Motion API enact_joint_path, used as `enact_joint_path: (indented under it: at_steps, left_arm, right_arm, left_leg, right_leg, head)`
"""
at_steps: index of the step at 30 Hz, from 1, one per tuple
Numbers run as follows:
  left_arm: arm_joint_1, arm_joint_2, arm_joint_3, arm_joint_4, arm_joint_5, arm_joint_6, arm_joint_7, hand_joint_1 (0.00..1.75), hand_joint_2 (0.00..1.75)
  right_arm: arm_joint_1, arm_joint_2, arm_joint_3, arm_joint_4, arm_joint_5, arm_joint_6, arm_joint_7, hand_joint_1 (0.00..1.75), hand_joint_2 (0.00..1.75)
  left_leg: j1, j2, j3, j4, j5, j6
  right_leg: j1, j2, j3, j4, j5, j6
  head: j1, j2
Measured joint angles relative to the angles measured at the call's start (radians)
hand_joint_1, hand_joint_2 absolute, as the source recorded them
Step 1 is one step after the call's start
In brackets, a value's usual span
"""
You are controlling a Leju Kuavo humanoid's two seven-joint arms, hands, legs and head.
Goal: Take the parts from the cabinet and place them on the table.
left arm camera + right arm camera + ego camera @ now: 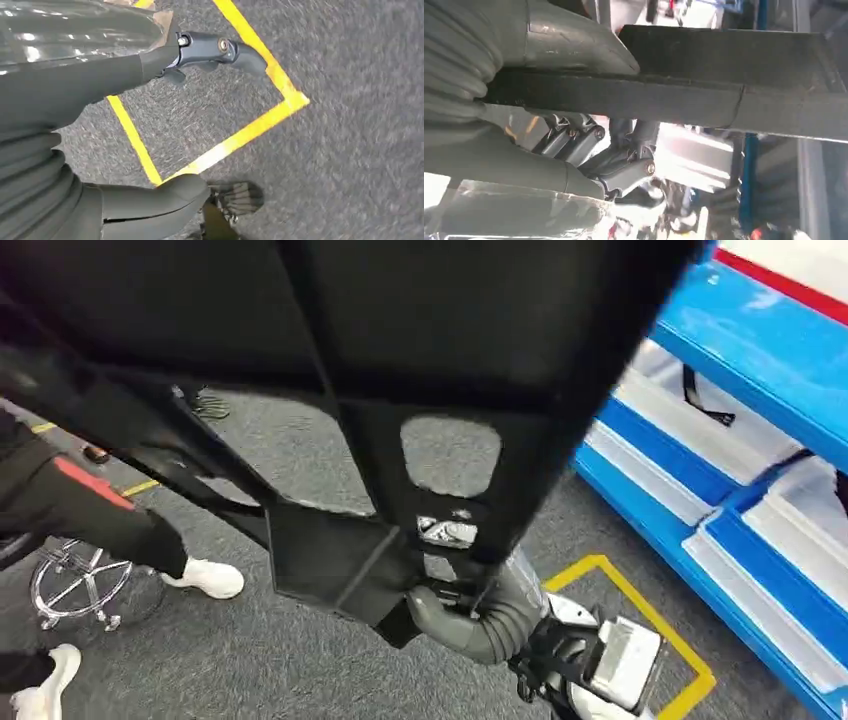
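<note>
- Right hand: fingers and thumb clamped on the lower edge of the black panel, thumb on one face and fingers on the other, so the wide part rides high in front of the camera
- Left hand: spread, holding nothing, hanging over grey floor with yellow tape
- Blue cabinet: to the right, well apart from the panel
- Person's legs: at left, near

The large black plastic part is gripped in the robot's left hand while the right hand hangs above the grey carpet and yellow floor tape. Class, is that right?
Not quite: the hands are swapped. The right wrist view shows the right hand gripping the large black plastic part. The left wrist view shows the left hand, holding nothing, above the grey carpet and yellow floor tape.
</note>
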Motion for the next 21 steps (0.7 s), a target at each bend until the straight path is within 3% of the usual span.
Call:
enact_joint_path:
  at_steps: [1, 2, 3, 5, 6, 7, 8, 10, 11, 12, 13, 14, 15, 16, 17, 18, 19, 20, 21]
  left_arm:
    - [0.001, 0.0, 0.0, 0.0, 0.0, 0.0, 0.0, 0.0, 1.75]
    - [0.004, 0.0, 0.0, 0.0, 0.0, 0.0, 0.0, 0.0, 1.75]
    - [0.006, 0.0, 0.0, 0.0, 0.0, 0.0, 0.0, 0.0, 1.75]
    - [0.006, 0.0, 0.0, 0.0, 0.0, 0.0, 0.0, 0.0, 1.75]
    - [0.006, -0.001, 0.0, 0.0, 0.0, 0.0, 0.0, 0.0, 1.75]
    - [0.005, 0.0, 0.0, 0.0, 0.0, 0.0, 0.0, 0.0, 1.75]
    - [0.006, 0.0, 0.0, 0.0, 0.0, 0.0, 0.0, 0.0, 1.75]
    - [0.012, 0.002, 0.0, 0.0, 0.0, 0.0, 0.0, 0.0, 1.75]
    - [0.017, 0.003, 0.0, 0.001, 0.0, 0.0, 0.0, 0.0, 1.75]
    - [0.019, 0.003, -0.002, 0.001, 0.0, 0.0, 0.002, 0.0, 1.75]
    - [0.018, 0.0, -0.003, 0.001, 0.0, 0.001, 0.004, 0.0, 1.75]
    - [0.015, 0.001, -0.003, 0.001, 0.002, 0.003, 0.005, 0.0, 1.75]
    - [0.014, 0.001, -0.003, 0.001, 0.002, 0.005, 0.008, 0.0, 1.75]
    - [0.015, 0.0, -0.003, 0.001, 0.002, 0.005, 0.015, 0.0, 1.75]
    - [0.019, -0.003, -0.003, 0.002, 0.002, 0.005, 0.025, 0.0, 1.75]
    - [0.022, -0.004, -0.003, 0.002, 0.002, 0.006, 0.034, 0.0, 1.75]
    - [0.025, -0.004, -0.003, 0.003, 0.0, 0.006, 0.04, 0.0, 1.75]
    - [0.027, -0.004, -0.003, 0.003, -0.003, 0.007, 0.049, 0.0, 1.75]
    - [0.027, -0.003, -0.003, 0.003, -0.006, 0.009, 0.055, 0.0, 1.75]
  right_arm:
    - [0.006, -0.002, 0.0, 0.0, 0.0, 0.0, 0.001, 1.75, 1.75]
    - [0.01, -0.003, 0.001, 0.0, 0.0, 0.0, 0.001, 1.75, 1.75]
    - [0.01, -0.003, 0.002, 0.0, 0.0, 0.0, 0.001, 1.75, 1.75]
    - [0.01, -0.003, 0.003, 0.0, 0.0, 0.0, 0.001, 1.75, 1.75]
    - [0.01, -0.004, 0.004, 0.0, 0.0, 0.0, 0.001, 1.75, 1.75]
    - [0.01, -0.005, 0.005, 0.0, 0.0, 0.0, 0.0, 1.75, 1.75]
    - [0.01, -0.005, 0.006, 0.0, 0.0, 0.0, 0.001, 1.75, 1.75]
    - [0.01, -0.004, 0.006, 0.0, 0.0, 0.0, 0.001, 1.75, 1.75]
    - [0.009, -0.002, 0.006, -0.001, 0.0, 0.001, 0.001, 1.75, 1.75]
    - [0.007, 0.001, 0.007, -0.001, -0.003, 0.006, 0.001, 1.75, 1.75]
    - [0.007, 0.004, 0.007, -0.001, -0.005, 0.011, 0.002, 1.75, 1.75]
    - [0.007, 0.005, 0.007, -0.001, -0.01, 0.019, 0.003, 1.75, 1.75]
    - [0.007, 0.005, 0.008, 0.001, -0.011, 0.025, 0.006, 1.75, 1.75]
    - [0.005, 0.006, 0.011, 0.003, -0.014, 0.033, 0.013, 1.75, 1.75]
    - [0.001, 0.008, 0.016, 0.009, -0.022, 0.041, 0.02, 1.75, 1.75]
    - [-0.004, 0.012, 0.022, 0.015, -0.026, 0.044, 0.025, 1.75, 1.75]
    - [-0.007, 0.015, 0.027, 0.019, -0.028, 0.048, 0.027, 1.75, 1.75]
    - [-0.009, 0.019, 0.036, 0.026, -0.031, 0.049, 0.031, 1.75, 1.75]
    - [-0.01, 0.022, 0.04, 0.03, -0.032, 0.049, 0.036, 1.75, 1.75]
  left_leg:
    - [-0.001, -0.015, -0.001, 0.0, 0.0, 0.0]
    - [-0.001, -0.03, -0.001, 0.001, 0.001, 0.0]
    - [-0.001, -0.047, 0.0, 0.001, 0.001, 0.0]
    - [0.001, -0.079, 0.003, 0.003, 0.002, -0.002]
    - [0.002, -0.093, 0.003, 0.006, 0.002, -0.005]
    - [-0.004, -0.105, -0.002, 0.012, 0.0, -0.012]
    - [-0.004, -0.115, -0.008, 0.012, 0.002, -0.018]
    - [0.002, -0.132, -0.014, 0.006, 0.011, -0.032]
    - [0.002, -0.143, -0.019, 0.006, 0.012, -0.038]
    - [0.003, -0.116, -0.021, 0.017, 0.002, -0.039]
    - [-0.003, -0.056, -0.036, 0.05, -0.024, -0.044]
    - [0.0, -0.018, -0.067, 0.116, -0.061, -0.05]
    - [0.004, 0.002, -0.108, 0.2, -0.101, -0.054]
    - [0.006, 0.01, -0.146, 0.277, -0.13, -0.058]
    - [0.009, 0.013, -0.166, 0.317, -0.136, -0.06]
    - [0.012, 0.015, -0.16, 0.307, -0.122, -0.061]
    - [0.013, 0.02, -0.133, 0.256, -0.092, -0.061]
    - [0.013, 0.03, -0.089, 0.176, -0.054, -0.06]
    - [0.013, 0.055, -0.035, 0.083, -0.018, -0.057]
  right_leg:
    - [0.0, 0.002, -0.036, 0.069, -0.02, 0.001]
    - [0.0, 0.003, -0.054, 0.097, -0.019, 0.007]
    - [0.0, 0.004, -0.044, 0.065, 0.003, 0.017]
    - [-0.004, 0.017, 0.032, -0.101, 0.08, 0.036]
    - [-0.009, 0.055, 0.076, -0.195, 0.116, 0.041]
    - [-0.01, 0.089, 0.087, -0.225, 0.115, 0.033]
    - [-0.01, 0.069, 0.091, -0.227, 0.12, 0.022]
    - [-0.001, 0.052, 0.089, -0.224, 0.124, 0.007]
    - [-0.007, 0.04, 0.09, -0.23, 0.128, 0.0]
    - [-0.015, 0.027, 0.092, -0.234, 0.133, -0.007]
    - [-0.012, 0.017, 0.093, -0.235, 0.13, -0.013]
    - [-0.01, 0.003, 0.093, -0.235, 0.13, -0.02]
    - [-0.005, -0.013, 0.093, -0.235, 0.128, -0.023]
    - [-0.002, -0.03, 0.093, -0.235, 0.126, -0.025]
    - [0.0, -0.044, 0.093, -0.235, 0.126, -0.026]
    - [0.0, -0.056, 0.093, -0.235, 0.125, -0.026]
    - [0.0, -0.069, 0.094, -0.235, 0.124, -0.027]
    - [0.0, -0.081, 0.096, -0.235, 0.123, -0.027]
    - [0.0, -0.093, 0.099, -0.235, 0.12, -0.024]
  head:
    - [0.0, 0.0]
    - [0.0, 0.0]
    - [0.0, 0.0]
    - [0.0, 0.0]
    - [0.0, 0.0]
    - [0.0, 0.0]
    - [0.0, 0.0]
    - [0.0, 0.0]
    - [0.0, 0.0]
    - [-0.001, 0.0]
    - [-0.005, 0.0]
    - [-0.006, 0.0]
    - [-0.006, 0.0]
    - [-0.006, 0.0]
    - [-0.006, 0.0]
    - [-0.006, 0.0]
    - [-0.006, 0.0]
    - [-0.006, 0.0]
    - [-0.006, 0.0]
